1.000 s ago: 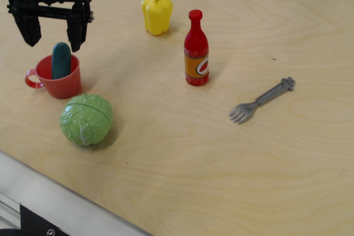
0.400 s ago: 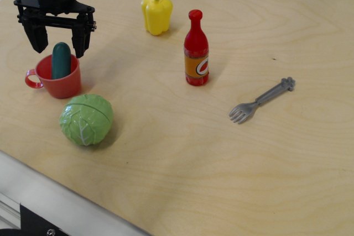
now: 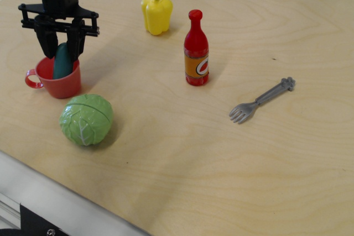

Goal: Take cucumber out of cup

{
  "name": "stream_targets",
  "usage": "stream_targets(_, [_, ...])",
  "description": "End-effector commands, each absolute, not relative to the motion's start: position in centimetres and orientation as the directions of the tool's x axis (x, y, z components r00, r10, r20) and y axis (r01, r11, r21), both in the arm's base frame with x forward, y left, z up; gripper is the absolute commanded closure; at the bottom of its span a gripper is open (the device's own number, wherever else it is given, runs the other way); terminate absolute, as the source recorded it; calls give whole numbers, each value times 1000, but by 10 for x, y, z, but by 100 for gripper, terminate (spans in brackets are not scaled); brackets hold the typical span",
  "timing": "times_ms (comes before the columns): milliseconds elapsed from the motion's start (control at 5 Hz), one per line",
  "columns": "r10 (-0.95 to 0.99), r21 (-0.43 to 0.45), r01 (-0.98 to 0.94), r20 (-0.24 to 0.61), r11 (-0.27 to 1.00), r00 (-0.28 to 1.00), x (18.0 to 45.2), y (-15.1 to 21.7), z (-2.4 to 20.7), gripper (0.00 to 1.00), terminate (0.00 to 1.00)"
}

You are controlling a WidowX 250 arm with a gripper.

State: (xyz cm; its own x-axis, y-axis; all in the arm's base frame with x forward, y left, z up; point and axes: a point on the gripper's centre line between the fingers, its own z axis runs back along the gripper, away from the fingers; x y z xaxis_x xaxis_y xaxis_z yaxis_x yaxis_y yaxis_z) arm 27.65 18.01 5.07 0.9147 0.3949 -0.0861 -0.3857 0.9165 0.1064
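- The table [image 3: 265, 164] carries everything.
- The gripper [image 3: 62, 48] stands over the cup, fingers pinched in on the cucumber's top.
- A cabbage [image 3: 86, 119] lies just in front of the cup.
- The cup [image 3: 60, 83] stands upright at far left.
- The cucumber [image 3: 62, 64] stands inside the cup.
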Motion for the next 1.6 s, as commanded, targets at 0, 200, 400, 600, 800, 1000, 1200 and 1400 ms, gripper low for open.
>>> stream_targets(0, [405,133,-397,-47,908,913,280,176,67,100,0])
stream_targets(200, [424,152,-416,-26,897,905,279,172,83,100,0])
stream_targets(400, [467,202,-455,-11,867,884,277,162,110,100,0])
stream_targets(600, [472,223,-468,35,855,881,280,152,132,100,0])
stream_targets(800, [457,234,-463,85,855,885,289,140,149,100,0])
stream_targets(1000, [444,189,-459,120,868,888,298,117,151,100,0])
stream_targets(1200, [512,123,-524,120,843,851,311,98,137,100,0])
stream_targets(1400, [593,111,-600,93,792,800,319,95,110,100,0])
